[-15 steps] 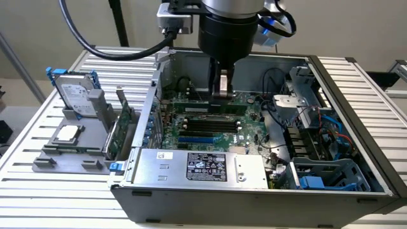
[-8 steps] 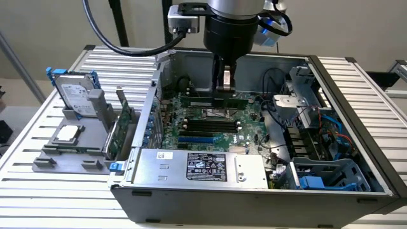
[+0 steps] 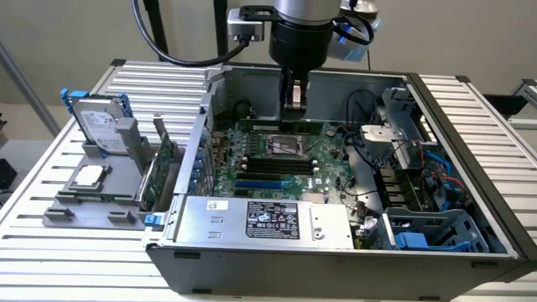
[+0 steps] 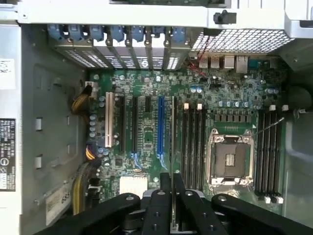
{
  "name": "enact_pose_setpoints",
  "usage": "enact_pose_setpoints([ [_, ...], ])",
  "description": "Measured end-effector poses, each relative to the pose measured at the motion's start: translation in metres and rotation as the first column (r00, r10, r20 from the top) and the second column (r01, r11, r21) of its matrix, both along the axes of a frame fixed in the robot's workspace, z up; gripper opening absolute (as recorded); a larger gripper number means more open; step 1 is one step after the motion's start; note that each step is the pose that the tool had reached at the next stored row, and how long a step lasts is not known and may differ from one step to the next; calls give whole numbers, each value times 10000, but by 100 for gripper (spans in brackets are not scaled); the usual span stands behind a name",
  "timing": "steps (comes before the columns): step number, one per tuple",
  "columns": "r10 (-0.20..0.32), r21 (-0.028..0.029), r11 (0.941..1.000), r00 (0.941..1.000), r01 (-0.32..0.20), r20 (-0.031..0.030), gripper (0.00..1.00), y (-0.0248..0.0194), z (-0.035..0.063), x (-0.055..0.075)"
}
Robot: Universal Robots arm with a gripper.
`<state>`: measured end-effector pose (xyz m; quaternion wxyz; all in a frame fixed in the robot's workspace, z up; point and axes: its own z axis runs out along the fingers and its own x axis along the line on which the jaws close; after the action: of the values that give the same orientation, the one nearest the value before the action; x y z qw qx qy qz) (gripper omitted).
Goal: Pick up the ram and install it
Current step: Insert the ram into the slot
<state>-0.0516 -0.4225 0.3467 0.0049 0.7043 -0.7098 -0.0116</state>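
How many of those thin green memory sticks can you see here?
1. The ram is held edge-on between the fingers, above the motherboard. Others may be hidden behind the arm.

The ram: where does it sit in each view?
Exterior view: the ram is a level strip under the end effector, just beyond the CPU socket.
Wrist view: the ram runs edge-on from between the end effector's tips.
Shared landmark: the CPU socket.

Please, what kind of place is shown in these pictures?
Probably a robotics lab bench for computer assembly: an open PC case on a slatted metal table, a hard drive beside it, and a gripper holding a ram above the motherboard.
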Motion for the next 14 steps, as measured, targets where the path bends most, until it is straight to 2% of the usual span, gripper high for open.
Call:
enact_pose_setpoints([
  [3, 0, 0, 10000, 10000, 0, 0, 0, 133, -54, 5],
  [6, -2, -1, 10000, 10000, 2, 0, 0, 216, -109, 17],
  [10, -16, 2, 10000, 10000, 16, 0, 0, 279, -181, 51],
  [14, -17, 6, 10000, 10000, 17, 0, 0, 284, -186, 56],
])
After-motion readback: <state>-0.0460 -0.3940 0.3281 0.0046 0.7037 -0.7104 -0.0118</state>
